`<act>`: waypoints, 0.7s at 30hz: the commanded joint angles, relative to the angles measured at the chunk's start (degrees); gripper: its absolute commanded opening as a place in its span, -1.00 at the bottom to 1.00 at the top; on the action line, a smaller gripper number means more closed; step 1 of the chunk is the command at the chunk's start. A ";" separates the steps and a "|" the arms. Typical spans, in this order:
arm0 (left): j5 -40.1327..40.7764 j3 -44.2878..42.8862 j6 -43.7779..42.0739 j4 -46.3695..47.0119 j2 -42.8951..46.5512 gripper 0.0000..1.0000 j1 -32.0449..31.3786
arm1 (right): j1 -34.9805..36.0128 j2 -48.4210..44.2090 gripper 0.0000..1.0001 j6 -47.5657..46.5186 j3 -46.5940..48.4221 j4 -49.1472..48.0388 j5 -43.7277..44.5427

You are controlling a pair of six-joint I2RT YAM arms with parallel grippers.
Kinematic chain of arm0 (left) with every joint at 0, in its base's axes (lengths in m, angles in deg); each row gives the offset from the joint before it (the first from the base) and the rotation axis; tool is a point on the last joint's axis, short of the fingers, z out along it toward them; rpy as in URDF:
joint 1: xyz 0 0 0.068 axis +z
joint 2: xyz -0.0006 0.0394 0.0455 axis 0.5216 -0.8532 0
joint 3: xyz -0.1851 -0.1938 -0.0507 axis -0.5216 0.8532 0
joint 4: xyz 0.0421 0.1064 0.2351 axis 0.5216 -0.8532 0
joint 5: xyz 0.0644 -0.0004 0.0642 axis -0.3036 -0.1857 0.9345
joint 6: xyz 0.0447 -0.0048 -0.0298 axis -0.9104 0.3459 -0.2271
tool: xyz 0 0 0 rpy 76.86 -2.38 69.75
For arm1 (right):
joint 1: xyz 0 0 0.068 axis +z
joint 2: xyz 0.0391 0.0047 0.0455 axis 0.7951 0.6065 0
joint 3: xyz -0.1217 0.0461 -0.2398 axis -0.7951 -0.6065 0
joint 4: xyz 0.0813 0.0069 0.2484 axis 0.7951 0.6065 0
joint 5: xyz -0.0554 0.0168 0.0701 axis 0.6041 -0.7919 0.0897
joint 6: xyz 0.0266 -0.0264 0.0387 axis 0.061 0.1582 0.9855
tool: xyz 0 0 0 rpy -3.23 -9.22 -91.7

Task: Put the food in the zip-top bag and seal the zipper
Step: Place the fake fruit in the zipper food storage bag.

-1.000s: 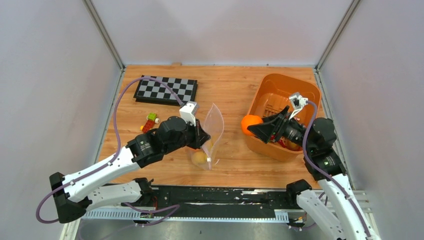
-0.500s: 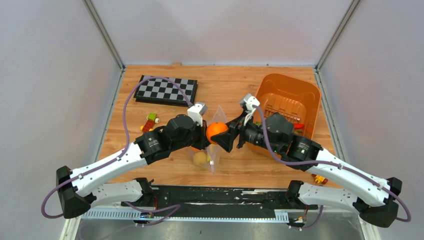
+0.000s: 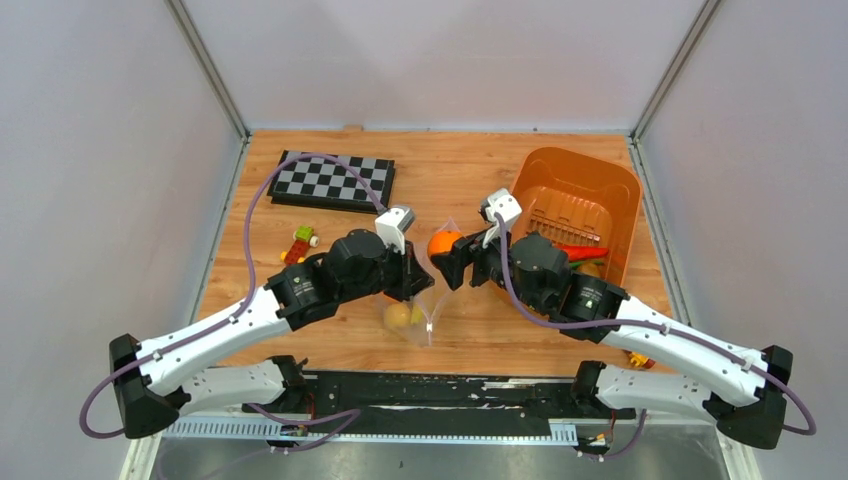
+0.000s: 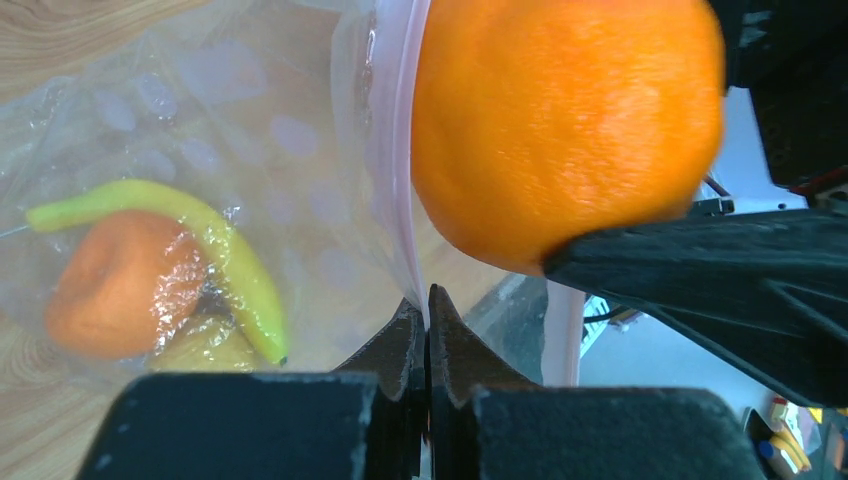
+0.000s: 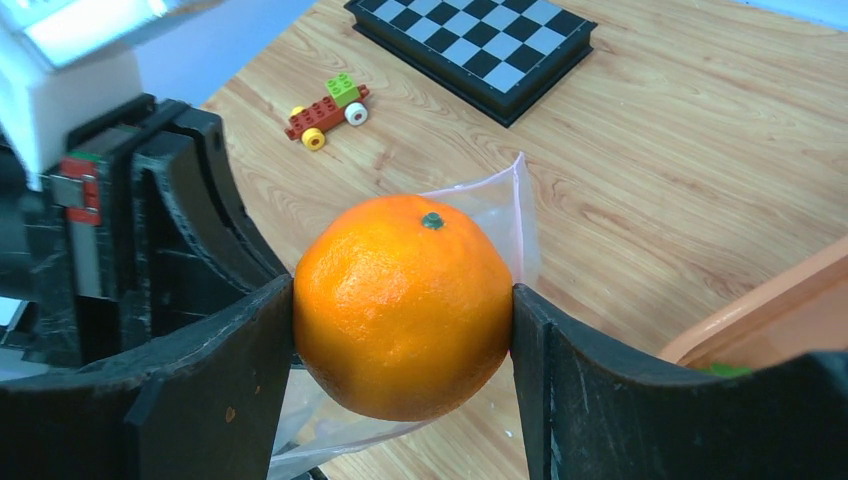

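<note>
**Orange fruit poised at the bag's mouth**

The right end effector (image 5: 403, 300) clamps a round, dimpled orange fruit (image 4: 560, 120) between both fingers. In the centre of the top view, the fruit sits right at the open mouth of the clear, crinkly, pale-dotted zip-top bag (image 4: 250, 120). The left end effector (image 4: 428, 300) is closed tight on the bag's rim. It pinches the thin pink zipper (image 4: 392, 120) strip and holds that side up off the wooden desk (image 3: 450, 170).

To do this step well, I judge the fruit should pass the pink strip and sink into the pouch before the fingers part. Let go on the rim, it could roll off or fold the mouth shut. The left pinch should hold firm so the opening does not collapse.

Counted:
- **In hand:** one fruit.
- **Inside the bag:** three pieces, as far as I can tell: one orange round fruit (image 4: 120, 285), one yellow curved banana-like piece (image 4: 200, 230) and one yellowish lump (image 4: 205, 345) beneath.
- **Upper right:** one orange plastic basket (image 3: 560, 170) showing one red chilli (image 3: 580, 252); its other contents are unclear.
- **Upper left:** one black-and-white chequered board (image 3: 332, 180), with one small block toy (image 3: 300, 243) below it.
</note>
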 commanded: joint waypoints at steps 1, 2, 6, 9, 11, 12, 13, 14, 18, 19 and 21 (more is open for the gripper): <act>0.10 -1.11 0.02 2.26 2.43 -1.00 -0.07 | 0.17 1.04 0.06 -1.62 1.71 0.15 4.00; 0.36 -1.08 0.10 2.07 2.85 -1.00 -0.06 | 0.18 1.07 0.10 -2.09 1.92 1.18 4.41; 1.90 -0.42 0.40 2.30 4.23 -1.00 -0.07 | 0.18 0.23 0.23 -2.92 1.86 3.32 4.00; 1.86 -0.32 0.73 3.14 4.31 -1.00 -0.11 | 0.18 -0.53 0.37 -3.33 0.92 0.83 0.35; 1.25 -0.65 0.70 3.14 3.71 -1.00 -0.11 | 0.18 -0.86 0.51 -3.14 0.49 -0.67 -2.18; 0.87 -0.89 0.62 2.98 3.42 -1.00 -0.06 | 0.18 -1.05 0.57 -2.98 0.43 -1.38 -3.11; 0.59 -1.04 0.61 2.80 3.24 -1.00 -0.09 | 0.17 -1.32 0.64 -2.94 0.28 -1.82 -3.99; 0.51 -1.06 0.71 2.71 3.16 -1.00 -0.08 | 0.18 -1.49 0.68 -2.87 0.18 -2.10 -4.56; 0.60 -1.06 0.45 2.49 3.42 -1.00 -0.11 | 0.14 -2.67 0.76 -2.37 -0.35 -1.78 -3.63; 0.94 -1.02 0.48 2.35 3.54 -1.00 -0.07 | 0.13 -3.23 0.78 -2.23 -0.37 -1.43 -3.07; 1.33 -0.90 0.61 2.49 3.76 -1.00 -0.08 | 0.14 -4.10 0.78 -1.66 -0.51 -1.05 -1.82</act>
